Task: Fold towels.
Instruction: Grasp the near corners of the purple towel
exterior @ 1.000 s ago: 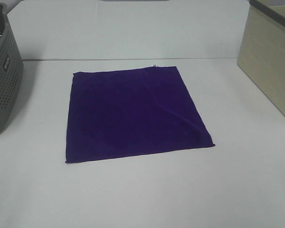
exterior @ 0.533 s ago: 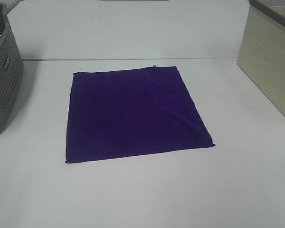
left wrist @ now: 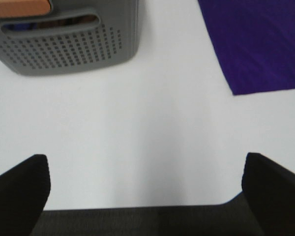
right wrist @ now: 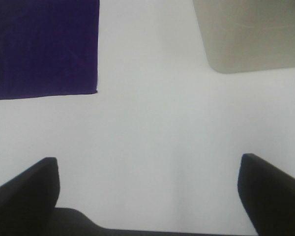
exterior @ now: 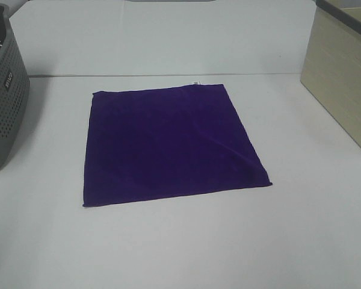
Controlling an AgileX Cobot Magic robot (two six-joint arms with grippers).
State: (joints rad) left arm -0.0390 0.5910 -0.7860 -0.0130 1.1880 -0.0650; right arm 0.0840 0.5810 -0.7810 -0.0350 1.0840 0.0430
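Note:
A deep purple square towel (exterior: pixel 168 144) lies flat and unfolded in the middle of the white table, with a small white tag (exterior: pixel 196 82) on its far edge. Neither gripper shows in the high view. In the left wrist view my left gripper (left wrist: pixel 145 184) is open and empty over bare table, and a towel corner (left wrist: pixel 258 44) lies ahead of it. In the right wrist view my right gripper (right wrist: pixel 147 184) is open and empty, and another towel corner (right wrist: pixel 44 49) lies ahead of it.
A grey perforated basket (exterior: pixel 3 90) stands at the table's left edge; it also shows in the left wrist view (left wrist: pixel 64 42). A beige box (exterior: pixel 343 78) stands at the right; it also shows in the right wrist view (right wrist: pixel 250 34). The table's (exterior: pixel 186 247) far edge meets another white tabletop.

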